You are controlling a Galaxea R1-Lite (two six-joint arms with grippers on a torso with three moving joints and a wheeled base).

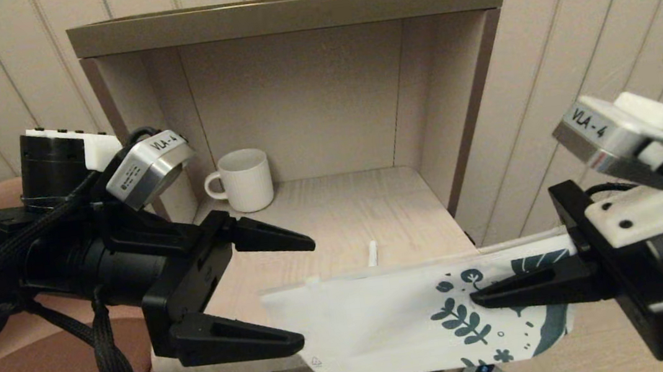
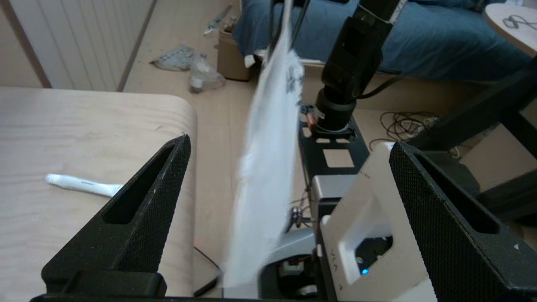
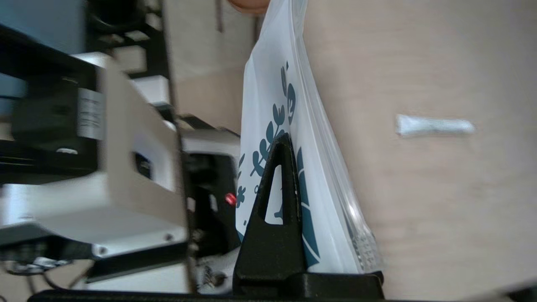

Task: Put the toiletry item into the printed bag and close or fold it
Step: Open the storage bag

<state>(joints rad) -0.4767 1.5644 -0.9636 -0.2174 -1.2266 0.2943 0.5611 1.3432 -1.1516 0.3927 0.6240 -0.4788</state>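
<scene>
printed bag (image 1: 384, 320) held upright at its leaf-print end by right gripper (image 1: 494, 295), jaws closed on it, lower centre of frame | left gripper (image 1: 309, 288) jaws spread wide, nothing held, just left of bag | toiletry item (image 1: 372, 252) lies on worktop (image 1: 335, 217) behind bag

The printed bag (image 1: 384, 320) is being held on edge, while the slim white toiletry item (image 1: 371, 253) is lying at its 12 o'clock.
</scene>
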